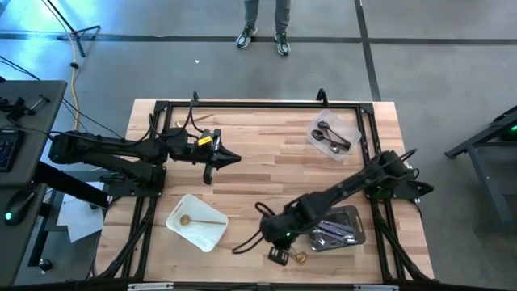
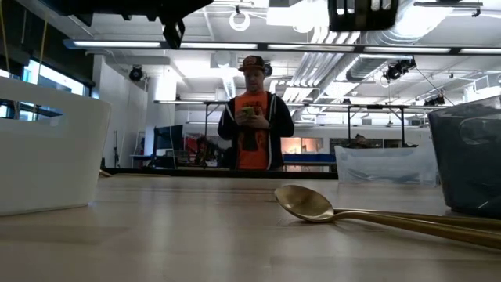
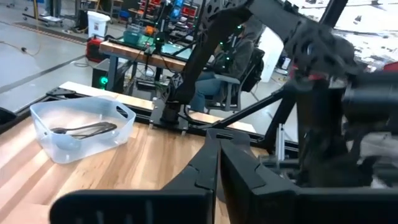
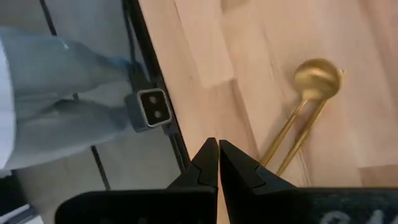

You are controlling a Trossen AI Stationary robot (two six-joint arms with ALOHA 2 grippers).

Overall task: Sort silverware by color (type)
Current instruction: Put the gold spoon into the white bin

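**Silverware sorted among three trays, with gold pieces loose at the table's near edge**

Silverware is seen in five places: one gold spoon (image 1: 196, 219) in the white tray (image 1: 174, 227); dark utensils (image 1: 331, 137) in the clear tray (image 1: 313, 136); silver pieces (image 1: 331, 232) in the grey tray (image 1: 352, 213); one gold spoon on the table at the back left, by the left arm; two gold spoons (image 4: 305, 118) lying on the table (image 1: 266, 174) near the front edge; the right gripper (image 4: 218, 163) is held just beside them, fingers pressed together on nothing; the left gripper (image 3: 217, 163), likewise closed and empty, is raised over the table's left half.

Three trays (image 1: 197, 221) — gold spoons (image 4: 316, 81) number perhaps four, silver and dark ones unclear.
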